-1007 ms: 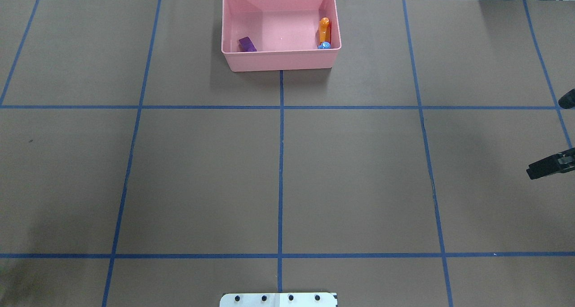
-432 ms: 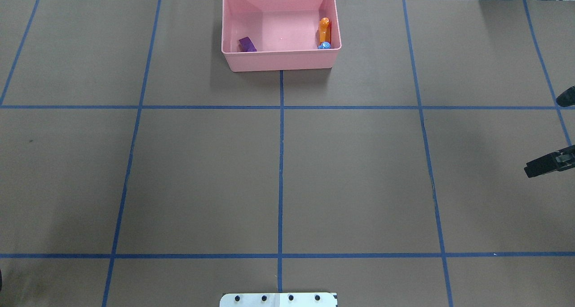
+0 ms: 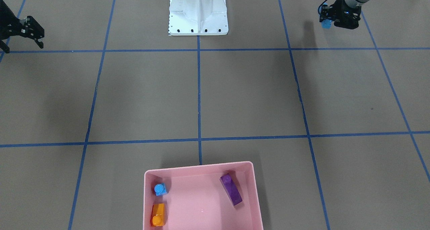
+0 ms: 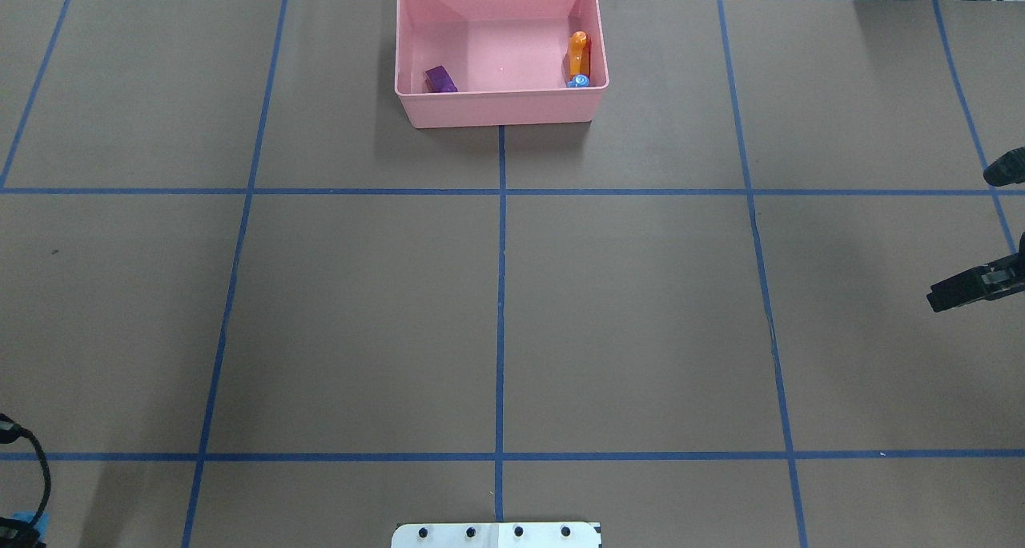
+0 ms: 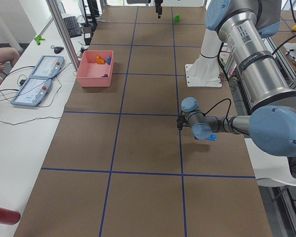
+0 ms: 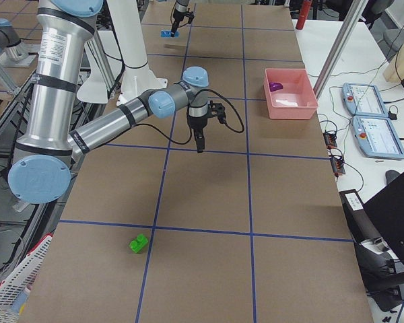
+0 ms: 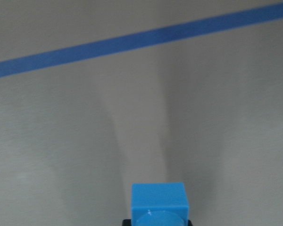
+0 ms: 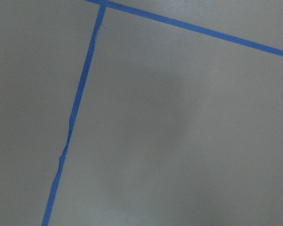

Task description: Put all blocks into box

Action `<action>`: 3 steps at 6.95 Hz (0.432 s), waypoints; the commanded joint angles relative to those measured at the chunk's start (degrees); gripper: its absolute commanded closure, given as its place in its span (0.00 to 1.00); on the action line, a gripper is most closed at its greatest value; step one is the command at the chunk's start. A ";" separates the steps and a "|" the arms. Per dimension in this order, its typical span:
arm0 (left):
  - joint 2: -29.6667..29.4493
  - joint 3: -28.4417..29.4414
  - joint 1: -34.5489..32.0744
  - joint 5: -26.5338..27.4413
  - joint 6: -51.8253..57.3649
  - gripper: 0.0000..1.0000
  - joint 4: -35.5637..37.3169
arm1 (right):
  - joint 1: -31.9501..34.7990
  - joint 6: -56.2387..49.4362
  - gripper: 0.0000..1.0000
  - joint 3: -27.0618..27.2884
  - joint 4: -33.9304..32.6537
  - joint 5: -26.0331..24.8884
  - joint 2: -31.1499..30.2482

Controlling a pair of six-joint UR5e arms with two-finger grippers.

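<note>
In the front-facing view, the box [image 3: 257, 203] is seen at the near edge of the table [image 3: 242, 95]. Three blocks are contained in it: the tiny blue brick [image 3: 160, 189] and the orange brick [image 3: 158, 215] by its left wall, and the purple brick [image 3: 231, 189] toward its right. At far right, the left gripper [image 3: 326, 23] is clamped on the long blue brick [image 3: 325, 25], well apart from the box. At far left, the right gripper [image 3: 23, 41] is shown with its fingers spread and nothing between them.

In the overhead view, three bricks are seen inside the box, at the far edge; only slivers of both grippers are caught.

From the left end, the green brick [image 5: 177, 18] is made out at the far end of the table.

From the right end, it is seen lying alone, near the camera and well apart from the box.

In the left wrist view, the long blue brick is seen end-on, pinched at the bottom edge.

In the right wrist view, only bare table and blue tape [image 8: 75, 117] are shown.

The bricks are judged light, rigid and smooth-walled. The green brick would best be taken low across its flat side walls, since a small hard piece may be expected to skid or twist if pinched on studs or corners.
</note>
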 commanded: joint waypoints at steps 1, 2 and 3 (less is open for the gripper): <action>-10.58 -0.38 -5.62 0.13 -4.92 1.00 0.37 | -0.05 0.10 0.00 -2.38 0.04 -0.24 2.71; -14.97 -0.20 -8.34 0.21 -9.45 1.00 0.63 | -0.05 0.10 0.00 -2.82 0.04 -0.24 3.16; -21.02 -0.11 -11.50 0.22 -10.97 1.00 3.25 | -0.05 0.10 0.00 -2.82 0.04 -0.24 3.34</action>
